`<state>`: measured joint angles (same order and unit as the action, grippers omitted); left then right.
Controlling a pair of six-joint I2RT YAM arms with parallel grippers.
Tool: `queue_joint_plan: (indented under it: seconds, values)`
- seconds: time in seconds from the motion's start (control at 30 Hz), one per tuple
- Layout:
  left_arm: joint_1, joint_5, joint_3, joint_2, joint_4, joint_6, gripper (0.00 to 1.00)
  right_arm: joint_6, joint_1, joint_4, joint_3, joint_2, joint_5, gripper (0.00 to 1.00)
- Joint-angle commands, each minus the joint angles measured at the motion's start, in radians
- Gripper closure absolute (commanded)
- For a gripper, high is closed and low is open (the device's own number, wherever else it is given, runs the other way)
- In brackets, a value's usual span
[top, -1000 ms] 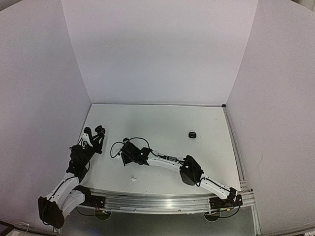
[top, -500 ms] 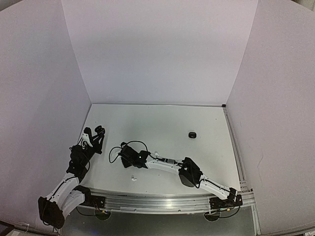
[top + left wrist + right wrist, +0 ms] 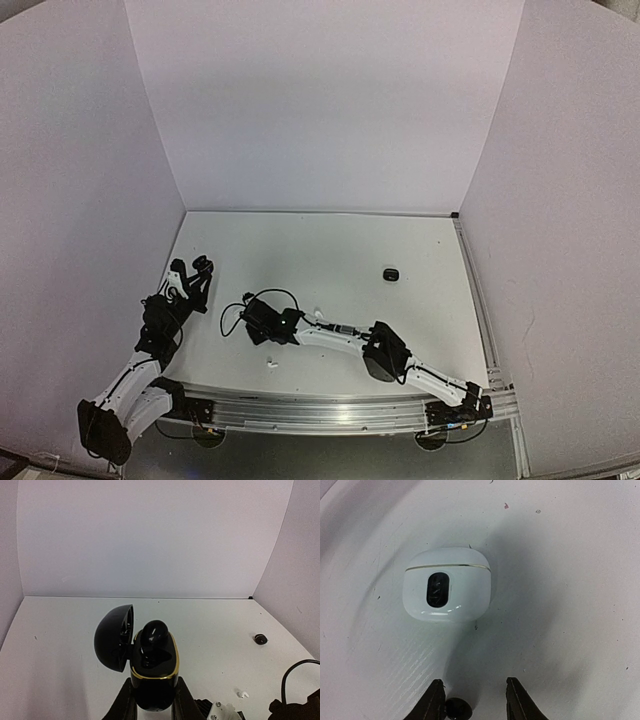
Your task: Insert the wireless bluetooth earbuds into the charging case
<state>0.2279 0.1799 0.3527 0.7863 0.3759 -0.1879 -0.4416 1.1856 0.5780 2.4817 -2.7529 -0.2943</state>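
One black earbud (image 3: 154,631) is seated in the black case (image 3: 151,667), lid (image 3: 114,637) swung open at 9 o'clock. The left hand (image 3: 152,696) is clamped on the case base and holds it upright, off the table (image 3: 60,645). I can't see the second socket.

Right hand (image 3: 475,701): fingers spread and low over the table, gripping nothing. A small dark bud (image 3: 458,708), probably an earbud, sits between them, hard against the left finger and half cut off by the frame edge.

Risks:
- The bud is off-centre, so one finger will reach it first on closing. It could get flicked out or pinched askew, and a skewed stem won't drop into a socket.
- The closed white case (image 3: 447,585) is near, at 12 o'clock from the right hand. Any forward creep shoves it.
- The black case is held only at the bottom, so insertion force may pivot it in the grip or knock the lid.
- The white bud (image 3: 269,362) lies at 6 o'clock from the right hand, and arm or cable sweep could scatter it. The closed black case (image 3: 391,273) at 2 o'clock is well apart.
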Motion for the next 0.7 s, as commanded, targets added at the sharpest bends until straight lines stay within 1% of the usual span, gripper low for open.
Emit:
queue_joint_plan:
  seconds: [0.0, 0.13, 0.23, 0.33, 0.4, 0.6, 0.67]
  values:
    - [-0.006, 0.001, 0.004, 0.000, 0.049, 0.001, 1.00, 0.047, 0.015, 0.105, 0.020, -0.005, -0.014, 0.63]
    - [-0.006, 0.001, 0.005, -0.001, 0.048, 0.001, 1.00, 0.097, 0.017, 0.139, 0.021, 0.007, -0.038, 0.61]
    - [-0.006, 0.001, 0.006, 0.000, 0.045, 0.001, 1.00, 0.116, 0.017, 0.154, -0.007, 0.032, -0.052, 0.61]
    - [-0.006, 0.001, 0.003, 0.000, 0.045, 0.002, 1.00, 0.136, 0.017, 0.155, -0.017, 0.040, -0.029, 0.61]
    - [-0.005, 0.002, 0.005, 0.002, 0.045, 0.001, 1.00, 0.141, 0.017, 0.155, 0.008, 0.027, -0.008, 0.62]
    - [-0.006, 0.003, 0.005, 0.000, 0.040, 0.000, 1.00, 0.124, 0.016, 0.155, 0.052, -0.028, 0.027, 0.66]
    - [-0.006, 0.006, 0.005, 0.001, 0.042, -0.001, 1.00, 0.125, 0.016, 0.154, 0.054, -0.036, 0.031, 0.69]
